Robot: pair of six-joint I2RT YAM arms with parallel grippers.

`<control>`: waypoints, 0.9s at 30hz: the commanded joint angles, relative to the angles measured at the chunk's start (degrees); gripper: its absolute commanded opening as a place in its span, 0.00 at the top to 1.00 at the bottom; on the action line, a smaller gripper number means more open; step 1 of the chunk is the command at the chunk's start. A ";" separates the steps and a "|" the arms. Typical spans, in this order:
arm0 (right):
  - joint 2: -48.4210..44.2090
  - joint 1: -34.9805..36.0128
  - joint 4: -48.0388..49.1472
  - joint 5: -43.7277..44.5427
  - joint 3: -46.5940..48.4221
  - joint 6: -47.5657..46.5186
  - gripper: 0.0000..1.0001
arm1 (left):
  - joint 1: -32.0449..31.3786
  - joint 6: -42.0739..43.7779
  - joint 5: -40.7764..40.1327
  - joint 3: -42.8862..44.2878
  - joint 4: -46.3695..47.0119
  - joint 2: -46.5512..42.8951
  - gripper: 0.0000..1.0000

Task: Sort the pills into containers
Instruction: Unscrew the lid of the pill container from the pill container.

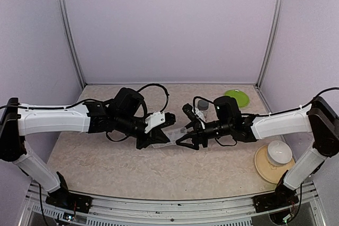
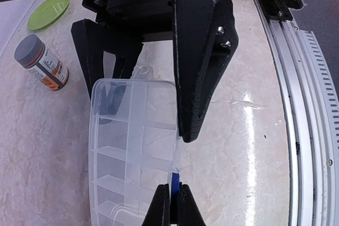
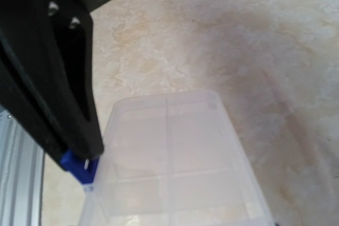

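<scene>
The pill (image 2: 173,186) box sits pinched in the left gripper (image 2: 170,207) at its rim; right gripper (image 1: 188,142) holds the box across its width. Next, likely: shift inward, release.

Lighting's bright and even, shadows stay soft. Left wrist cam is sharp, but there's a glare streak on the table (image 2: 247,110) right of the left gripper (image 2: 174,205). Right wrist cam's blurry, so the pill box (image 3: 175,152) looks mushy.
</scene>
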 commanded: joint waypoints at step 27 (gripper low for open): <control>3.70 -4.12 5.25 2.28 -3.30 -3.37 0.00 | 0.39 -2.70 -7.34 -2.48 9.64 5.37 1.00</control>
